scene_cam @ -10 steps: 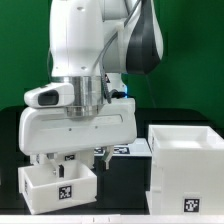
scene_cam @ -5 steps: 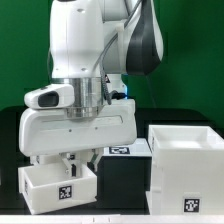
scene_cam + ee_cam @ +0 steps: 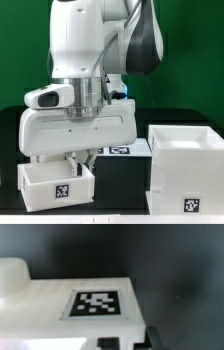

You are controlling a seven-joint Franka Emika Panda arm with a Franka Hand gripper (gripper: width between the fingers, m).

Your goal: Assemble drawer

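A shallow white tray [image 3: 40, 182] with a square marker on its front stands at the exterior view's lower left. My gripper [image 3: 76, 161] reaches down at the tray's right wall, with its fingers close together on that wall. The wrist view shows the tray's white surface [image 3: 40, 294] with its marker, and one dark finger [image 3: 152, 340] at its edge. The tall square casing [image 3: 185, 165], also marked, stands apart at the exterior view's right. A second tray is out of view.
The marker board [image 3: 122, 151] lies on the black table behind the gap between tray and casing. The arm's large white body hangs over the tray and hides the table behind it. A green wall backs the scene.
The two fingers have drawn closer together at the tray's right wall. The tray has shifted slightly left; the arm and the casing have stayed in place.
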